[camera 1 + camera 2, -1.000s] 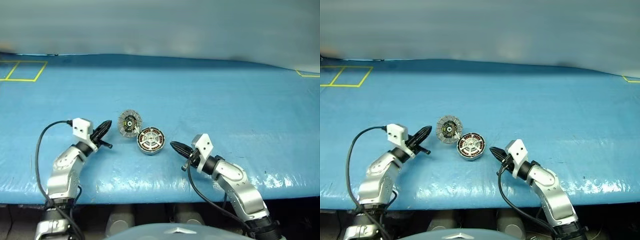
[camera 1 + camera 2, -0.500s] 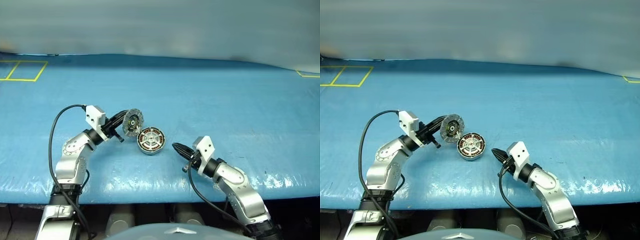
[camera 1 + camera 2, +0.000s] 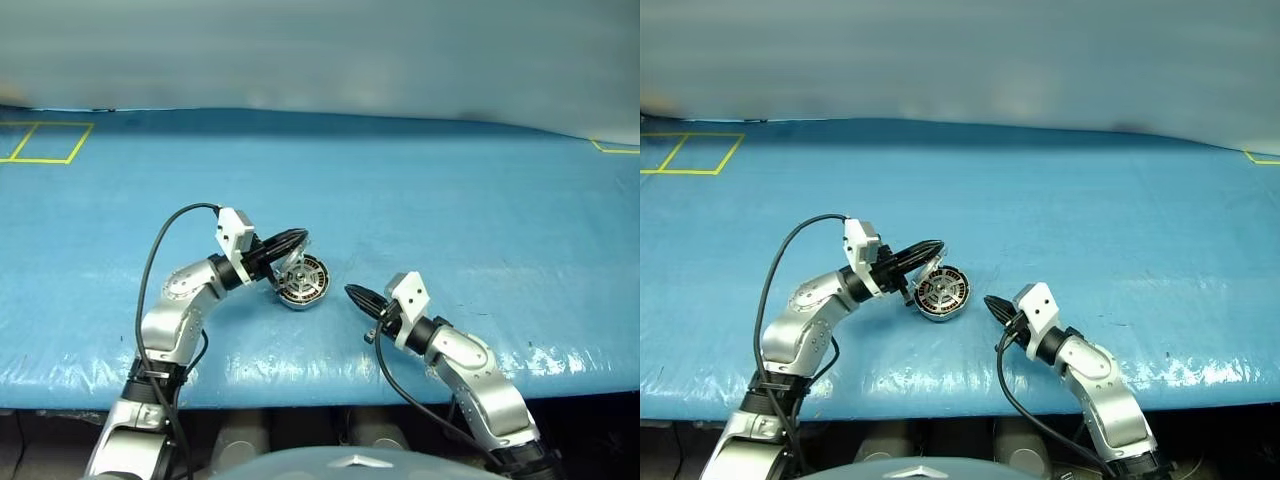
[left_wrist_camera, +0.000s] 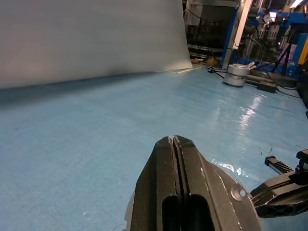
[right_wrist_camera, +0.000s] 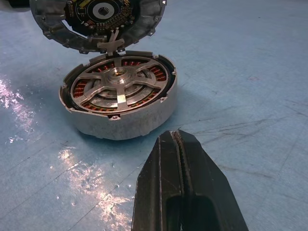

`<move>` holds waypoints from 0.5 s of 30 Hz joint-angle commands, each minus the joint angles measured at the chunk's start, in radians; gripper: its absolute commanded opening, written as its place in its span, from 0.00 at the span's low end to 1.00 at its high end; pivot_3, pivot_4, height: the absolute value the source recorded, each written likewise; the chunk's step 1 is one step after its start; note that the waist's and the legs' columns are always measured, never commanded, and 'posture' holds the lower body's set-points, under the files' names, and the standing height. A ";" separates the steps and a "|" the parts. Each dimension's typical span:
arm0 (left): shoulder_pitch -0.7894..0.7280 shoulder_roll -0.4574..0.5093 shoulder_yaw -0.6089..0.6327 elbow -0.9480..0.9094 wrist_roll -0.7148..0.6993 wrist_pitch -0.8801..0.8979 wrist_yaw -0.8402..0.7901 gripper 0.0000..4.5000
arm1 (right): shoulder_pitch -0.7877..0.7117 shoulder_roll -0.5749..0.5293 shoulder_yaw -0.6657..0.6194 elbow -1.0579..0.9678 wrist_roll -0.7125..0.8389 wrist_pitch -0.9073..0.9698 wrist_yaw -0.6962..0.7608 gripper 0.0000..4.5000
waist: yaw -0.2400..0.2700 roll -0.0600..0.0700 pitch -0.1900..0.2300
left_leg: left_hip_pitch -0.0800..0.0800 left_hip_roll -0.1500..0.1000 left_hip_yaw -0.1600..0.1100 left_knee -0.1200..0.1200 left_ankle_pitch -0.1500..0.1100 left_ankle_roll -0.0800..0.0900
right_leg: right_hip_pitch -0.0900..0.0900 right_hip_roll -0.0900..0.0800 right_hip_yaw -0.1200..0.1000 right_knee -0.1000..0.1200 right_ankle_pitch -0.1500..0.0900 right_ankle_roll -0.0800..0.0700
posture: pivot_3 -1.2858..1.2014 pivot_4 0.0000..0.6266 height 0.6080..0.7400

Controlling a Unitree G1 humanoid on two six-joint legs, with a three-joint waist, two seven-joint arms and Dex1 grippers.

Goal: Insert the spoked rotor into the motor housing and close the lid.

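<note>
Lid (image 5: 98, 21) tilts over motor housing (image 5: 119, 98), left end effector (image 3: 297, 240) clenched against it; right end effector (image 3: 350, 292) clenched, empty.

head pair – high, looking down, share table (image 3: 450, 200) | wrist views – low, close, perhaps near-level

You can read no text, label, brand or number on anything here.
</note>
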 commanded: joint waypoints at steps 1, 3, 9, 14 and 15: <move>0.001 -0.022 -0.004 0.007 0.001 0.010 0.027 0.00 | -0.003 0.005 -0.007 -0.027 0.000 -0.022 -0.005 0.01 | 0.000 0.000 0.000 | 0.000 0.000 0.000 0.000 0.000 0.000 | 0.000 0.000 0.000 0.000 0.000 0.000 | 0.52 0.24 1.00; 0.000 -0.028 -0.005 0.016 0.004 0.014 0.036 0.00 | -0.004 0.006 -0.007 -0.026 -0.002 -0.023 -0.006 0.01 | 0.000 0.000 0.000 | 0.000 0.000 0.000 0.000 0.000 0.000 | 0.000 0.000 0.000 0.000 0.000 0.000 | 0.52 0.24 1.00; 0.000 -0.029 -0.032 0.033 0.022 0.053 0.040 0.00 | -0.013 0.008 -0.008 -0.018 -0.005 -0.026 -0.009 0.01 | 0.000 0.000 0.000 | 0.000 0.000 0.000 0.000 0.000 0.000 | 0.000 0.000 0.000 0.000 0.000 0.000 | 0.52 0.24 1.00; 0.001 -0.030 -0.061 0.062 0.062 0.057 0.049 0.00 | -0.013 0.015 -0.005 -0.011 -0.009 -0.032 -0.013 0.01 | 0.000 0.000 0.000 | 0.000 0.000 0.000 0.000 0.000 0.000 | 0.000 0.000 0.000 0.000 0.000 0.001 | 0.52 0.24 1.00; 0.000 -0.033 -0.066 0.071 0.074 0.050 0.055 0.00 | -0.013 0.017 -0.004 -0.009 -0.010 -0.033 -0.015 0.01 | 0.000 0.000 0.000 | 0.000 0.000 0.000 0.000 0.000 0.000 | 0.000 0.000 0.000 0.000 0.000 0.001 | 0.52 0.24 1.00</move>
